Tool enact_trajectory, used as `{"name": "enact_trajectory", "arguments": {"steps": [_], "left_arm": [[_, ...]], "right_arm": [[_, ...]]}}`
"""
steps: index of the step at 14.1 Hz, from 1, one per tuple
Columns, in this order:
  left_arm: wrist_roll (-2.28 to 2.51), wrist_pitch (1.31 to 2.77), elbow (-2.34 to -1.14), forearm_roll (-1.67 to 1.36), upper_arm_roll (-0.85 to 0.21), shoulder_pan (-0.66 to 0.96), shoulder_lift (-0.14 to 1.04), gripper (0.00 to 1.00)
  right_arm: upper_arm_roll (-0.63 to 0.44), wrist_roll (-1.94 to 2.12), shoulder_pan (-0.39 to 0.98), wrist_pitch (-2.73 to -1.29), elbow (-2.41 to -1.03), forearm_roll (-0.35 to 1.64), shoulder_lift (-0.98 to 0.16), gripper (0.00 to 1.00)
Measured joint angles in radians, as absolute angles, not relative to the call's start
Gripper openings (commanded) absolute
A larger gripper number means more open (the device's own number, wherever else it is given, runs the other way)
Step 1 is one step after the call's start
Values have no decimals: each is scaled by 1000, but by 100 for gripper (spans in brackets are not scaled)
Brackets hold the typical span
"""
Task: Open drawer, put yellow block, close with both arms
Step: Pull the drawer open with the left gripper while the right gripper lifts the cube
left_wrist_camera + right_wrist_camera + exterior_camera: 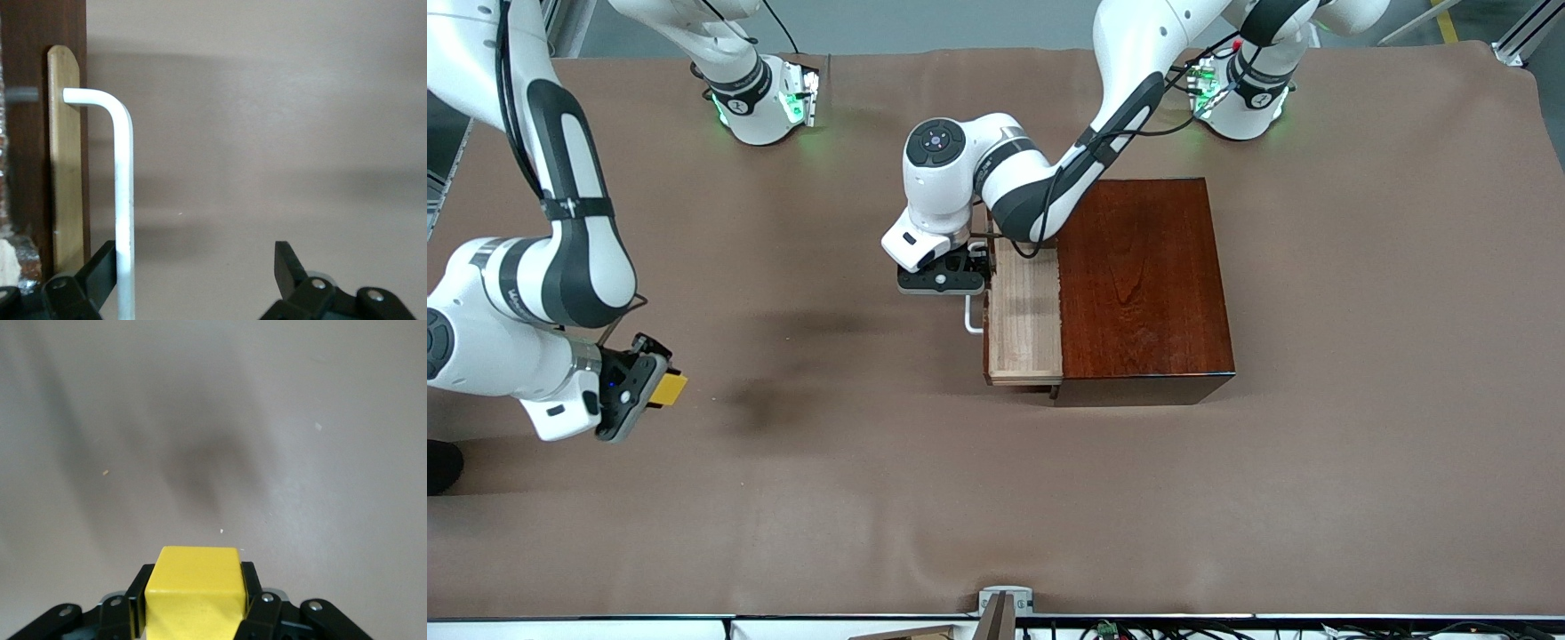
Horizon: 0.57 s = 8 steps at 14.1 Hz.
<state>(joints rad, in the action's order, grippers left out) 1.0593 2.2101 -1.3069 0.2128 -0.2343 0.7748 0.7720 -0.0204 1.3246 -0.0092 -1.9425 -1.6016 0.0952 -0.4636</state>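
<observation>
The drawer (1023,311) stands partly pulled out of the reddish-brown box (1147,284), its pale-wood tray bare inside. Its white handle (971,316) faces the right arm's end of the table. My left gripper (947,277) is at the handle, open. In the left wrist view the handle bar (123,200) runs between the fingers, close against one fingertip (100,270), with the drawer's front (65,153) beside it. My right gripper (645,388) is shut on the yellow block (669,388), above the cloth at the right arm's end. The right wrist view shows the block (195,593) clamped between both fingers.
A brown cloth (960,498) covers the whole table. A small metal mount (1005,604) sits at the table edge nearest the front camera. A dark object (440,462) lies at the cloth's edge below the right arm.
</observation>
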Motion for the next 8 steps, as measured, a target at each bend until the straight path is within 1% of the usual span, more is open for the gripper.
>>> {"name": "enact_trajectory", "arguments": {"steps": [1,4,8], "left_arm": [[1059,2235,-1307,210,-234,777,779,100],[1059,2239,-1306,210,-233,778,781,100],[1059,2307,-1294,207,-233,779,791,100]], "right_arm": [[-21,1399,-10,-1925,-1602,95,-455,0],[-21,1549,-10,-1892,-1602,95,-440,0],[-15,1624,0,-1882,-1602,95,-429,0]]}}
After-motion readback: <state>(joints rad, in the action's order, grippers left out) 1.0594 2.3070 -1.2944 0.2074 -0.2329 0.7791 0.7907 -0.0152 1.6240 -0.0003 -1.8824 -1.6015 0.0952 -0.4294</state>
